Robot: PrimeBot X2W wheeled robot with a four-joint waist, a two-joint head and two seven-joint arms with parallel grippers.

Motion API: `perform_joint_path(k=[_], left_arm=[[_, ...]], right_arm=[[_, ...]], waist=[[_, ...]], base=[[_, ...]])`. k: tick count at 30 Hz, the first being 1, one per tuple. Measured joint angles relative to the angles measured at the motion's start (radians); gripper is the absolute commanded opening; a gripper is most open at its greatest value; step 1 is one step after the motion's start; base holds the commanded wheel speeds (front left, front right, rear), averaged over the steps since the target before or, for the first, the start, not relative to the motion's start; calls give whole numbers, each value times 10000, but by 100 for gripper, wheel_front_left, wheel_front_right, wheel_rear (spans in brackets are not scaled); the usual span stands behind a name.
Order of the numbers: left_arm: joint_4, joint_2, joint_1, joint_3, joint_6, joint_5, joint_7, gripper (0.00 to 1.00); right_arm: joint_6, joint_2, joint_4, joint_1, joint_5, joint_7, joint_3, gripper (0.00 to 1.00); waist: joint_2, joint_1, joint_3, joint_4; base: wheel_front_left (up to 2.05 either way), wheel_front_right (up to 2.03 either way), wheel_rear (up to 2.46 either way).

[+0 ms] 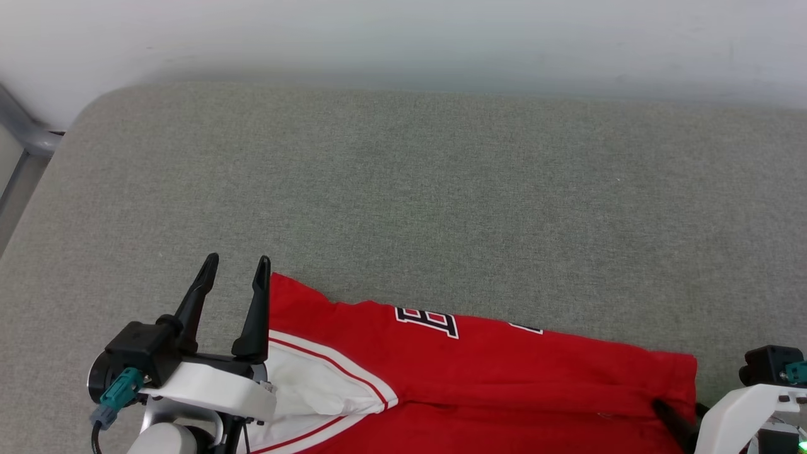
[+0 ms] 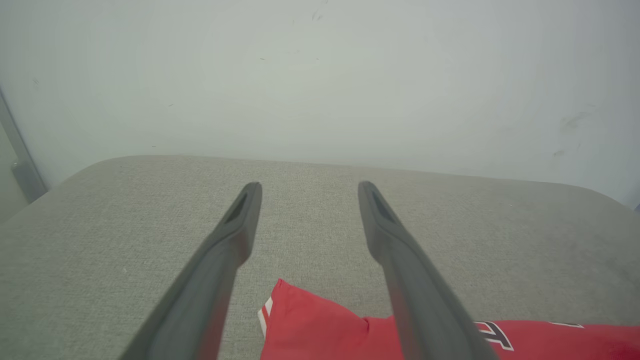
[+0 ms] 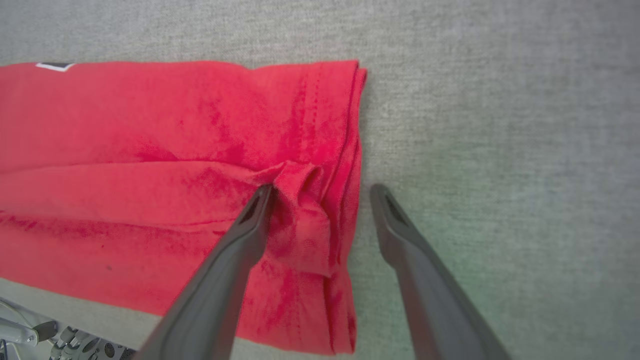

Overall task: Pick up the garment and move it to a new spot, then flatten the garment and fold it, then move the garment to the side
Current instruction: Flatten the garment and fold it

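Stretched 9 to 3 o'clock along near edge of grey upholstered surface (image 1: 403, 189): folded red jersey (image 1: 492, 372). At 9 o'clock end, left gripper (image 1: 238, 258), fingers parted, empty, pointing to 12. At 3 o'clock end, right gripper (image 3: 322, 187), spread wide, gripping nothing, straddling hem: one finger at pucker, other over bare upholstery. Right arm judged nearer to grasp. Pale wall (image 1: 403, 38) at 12.
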Motion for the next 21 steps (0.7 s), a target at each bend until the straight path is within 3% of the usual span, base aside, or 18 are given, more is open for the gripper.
perform_joint_path(k=[5,6,7,8,21], left_arm=[[25,-236,-106,159,-224,236,0,100],[36,-267,-110,198,-270,282,0,100],[56,-293,-110,232,-301,309,0,100],[73,-332,-110,276,-316,347,0,100],[249,-583,368,704,-520,673,-13,100]], right_arm=[[0,0,558,-179,100,86,194,100],[-2,-6,660,-230,148,119,222,81],[-4,-6,761,-272,211,188,238,30],[-4,-19,853,-333,255,247,274,0],[2,-224,598,-726,485,255,579,0]], waist=[[0,0,242,121],[0,0,269,131],[0,0,276,136],[-1,0,271,134],[0,0,-450,-210]], base=[[0,0,0],[0,0,0],[0,0,0],[0,0,0],[0,0,0]])
